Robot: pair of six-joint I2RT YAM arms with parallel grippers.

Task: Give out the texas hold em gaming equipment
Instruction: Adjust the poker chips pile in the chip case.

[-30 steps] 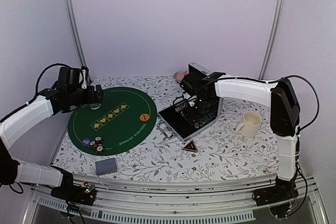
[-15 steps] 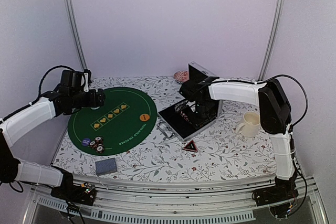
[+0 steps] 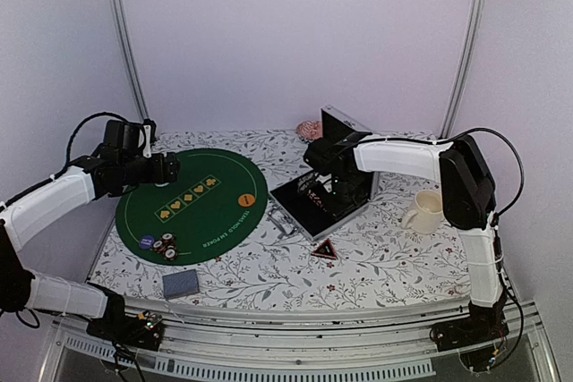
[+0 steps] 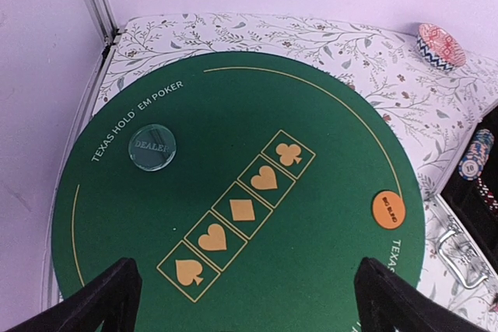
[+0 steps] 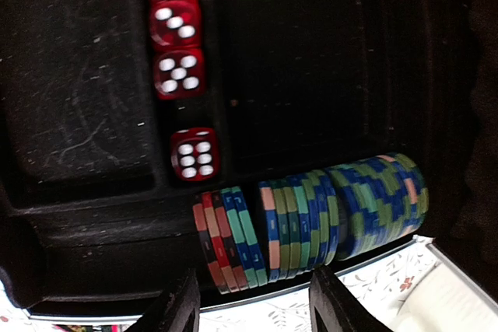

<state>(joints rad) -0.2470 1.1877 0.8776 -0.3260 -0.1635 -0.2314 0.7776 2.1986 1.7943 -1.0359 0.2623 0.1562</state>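
Observation:
My right gripper (image 3: 329,187) reaches down into the open silver case (image 3: 295,210). In the right wrist view its jaws (image 5: 253,307) stand partly open on either side of the left end of a row of striped poker chips (image 5: 311,223) standing on edge in the case's black tray; I see no contact. My left gripper (image 3: 166,167) hovers wide open (image 4: 245,312) over the green mat (image 4: 233,114), holding nothing. On the mat lie an orange button (image 4: 387,210), a clear dealer disc (image 4: 152,148) and a few chips (image 3: 161,244). A deck of cards (image 3: 180,284) lies near the front edge.
Several red dice (image 5: 177,71) sit in the case's tray. A cream mug (image 3: 426,210) stands right of the case. A red triangle piece (image 3: 324,250) lies in front of it. A red patterned bowl (image 4: 440,44) sits at the back.
The right arm has swung its elbow inward and settled its gripper lower and slightly left inside the case. The left arm has barely shifted.

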